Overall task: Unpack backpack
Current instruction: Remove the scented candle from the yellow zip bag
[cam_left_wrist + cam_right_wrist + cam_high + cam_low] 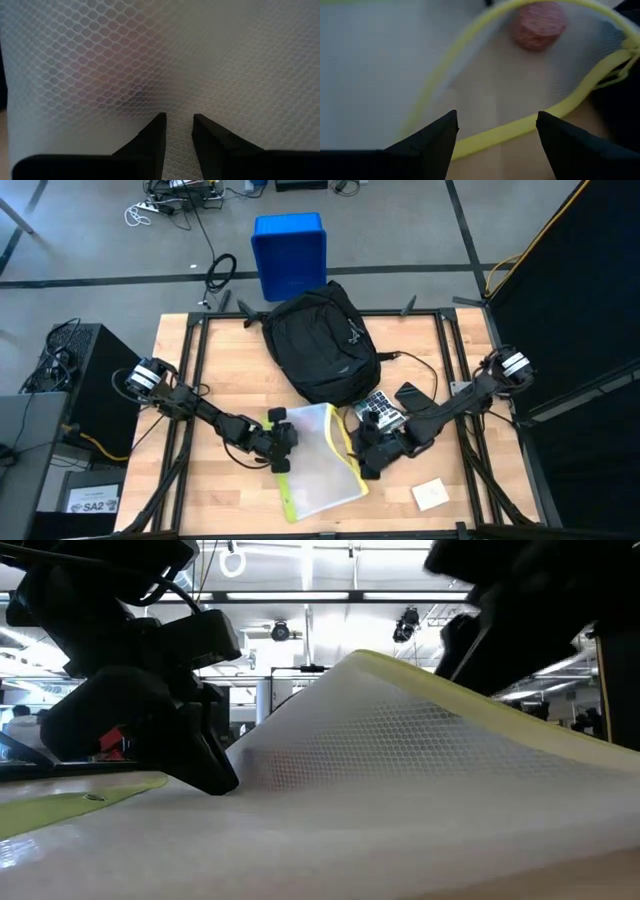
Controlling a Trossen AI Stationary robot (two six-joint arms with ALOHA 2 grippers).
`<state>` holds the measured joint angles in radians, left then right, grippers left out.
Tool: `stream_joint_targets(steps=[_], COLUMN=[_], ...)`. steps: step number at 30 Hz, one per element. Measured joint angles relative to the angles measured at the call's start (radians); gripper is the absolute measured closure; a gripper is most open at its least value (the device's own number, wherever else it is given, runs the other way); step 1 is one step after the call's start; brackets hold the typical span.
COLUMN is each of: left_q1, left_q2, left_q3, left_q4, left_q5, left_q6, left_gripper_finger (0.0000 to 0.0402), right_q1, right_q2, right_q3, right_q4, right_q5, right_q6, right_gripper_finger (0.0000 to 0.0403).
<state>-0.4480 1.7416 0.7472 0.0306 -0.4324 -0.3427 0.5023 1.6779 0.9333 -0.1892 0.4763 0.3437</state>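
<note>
Meanwhile left pincer [178, 131] slightly open at mesh pouch [318, 460]; right pincer [496, 131] spread beside backpack [320, 340].

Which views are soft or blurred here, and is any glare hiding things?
High view: sharp, evenly lit, no glare. Low view: the translucent white mesh pouch with yellow-green edging fills the frame, soft up close; bright ceiling lights behind leave the arms as silhouettes. Left wrist view: only mesh, its hexagon weave fading out of focus. Right wrist view: blurred throughout; a round reddish object shows through.

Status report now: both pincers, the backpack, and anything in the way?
Left pincer narrow, at mesh pouch's left edge. Right pincer open at its yellow-trimmed right edge. Backpack behind pouch, untouched. Calculator and dark flat item beside the right arm.
</note>
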Motion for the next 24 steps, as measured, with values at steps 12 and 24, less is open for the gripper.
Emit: stream_joint_targets(steps=[12,24], left_q1=[-0.018,-0.027], left_q2=[0.0,0.001], left_q3=[0.022,0.053], left_q4=[0.015,0.021], left_q5=[0.035,0.033], left_q6=[0.028,0.052], left_gripper_finger=[0.0337,0.0348], right_q1=[-0.154,-0.152], right_q2=[0.121,0.165], right_q3=[0.001,0.001], right_q4=[0.372,0.452], right_q5=[-0.077,-0.14], right_q6=[-0.209,-0.256], right_gripper_finger=[0.02,0.0122])
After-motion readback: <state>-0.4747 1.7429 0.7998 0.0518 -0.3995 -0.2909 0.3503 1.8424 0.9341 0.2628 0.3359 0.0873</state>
